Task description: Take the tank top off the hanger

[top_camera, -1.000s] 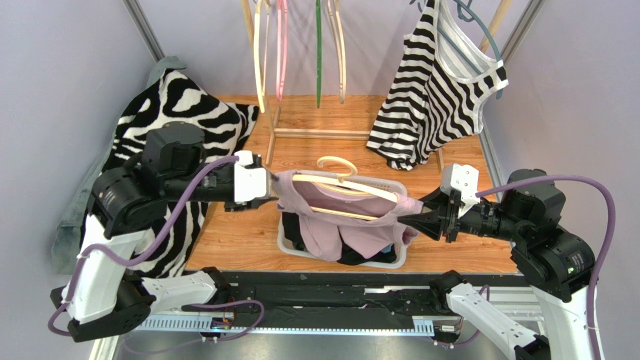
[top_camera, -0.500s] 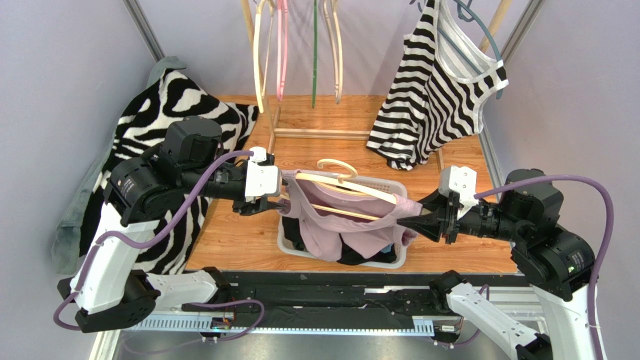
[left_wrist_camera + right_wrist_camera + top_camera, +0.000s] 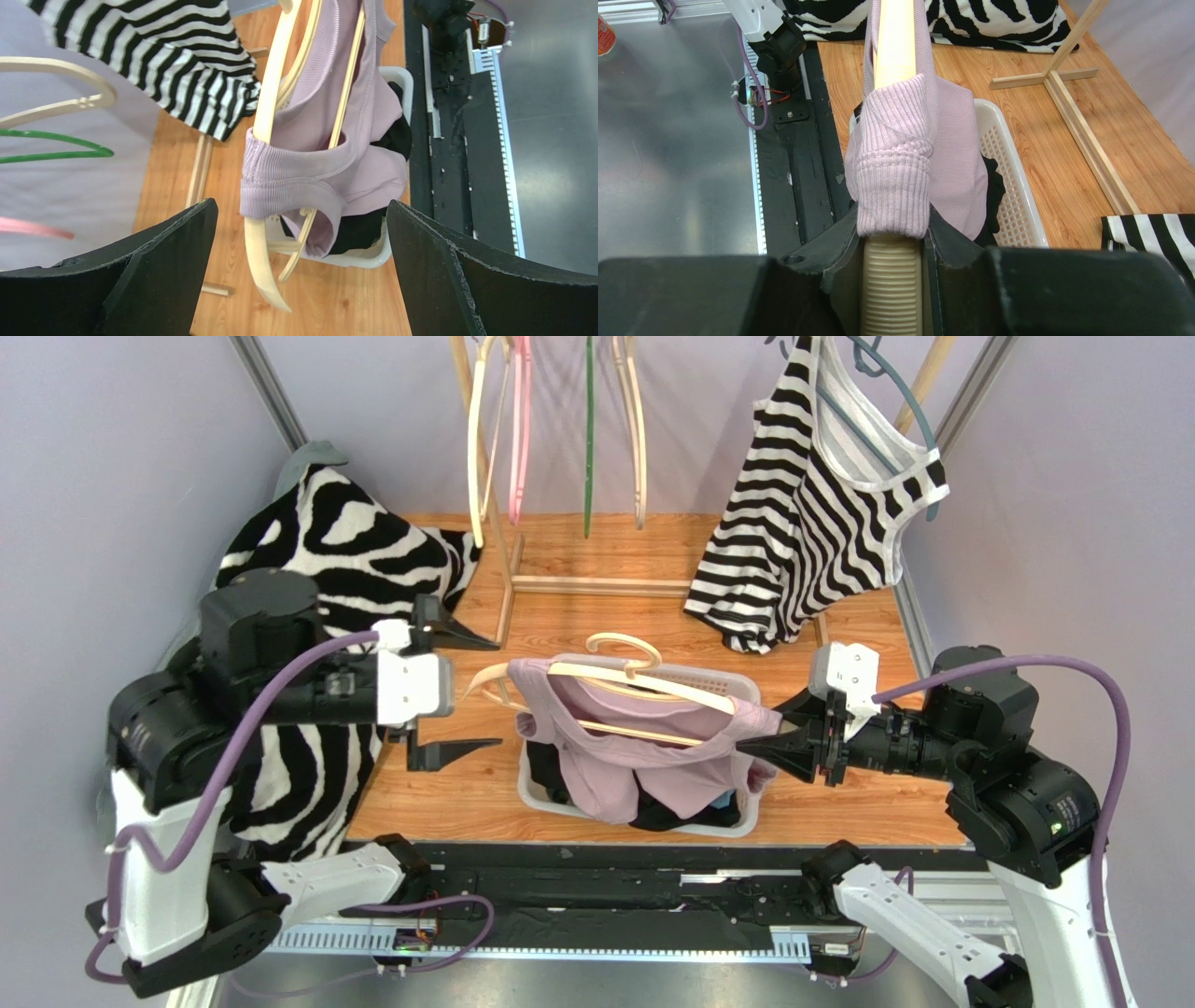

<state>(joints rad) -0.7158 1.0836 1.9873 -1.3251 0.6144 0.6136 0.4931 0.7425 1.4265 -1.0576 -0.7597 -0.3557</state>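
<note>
The right gripper (image 3: 769,748) is clamped on the right end of the pale wooden hanger (image 3: 617,672), most likely to keep it steady in the air over the white lattice basket (image 3: 526,791), which sits at the middle of the table's (image 3: 435,784) near edge. That would let the other arm work on the garment. The lilac tank top (image 3: 617,756) is on the hanger. It is a soft, ribbed knit, and its body sags into the basket among darker clothes. One strap is bunched over the grooved hanger end right at the right jaws, and the other is gathered close to the left end, leaving that curved, smooth tip bare. The left gripper (image 3: 463,690) stands just beside this tip with its jaws spread wide and holding nothing, probably ready to take the strap or the tip.
</note>
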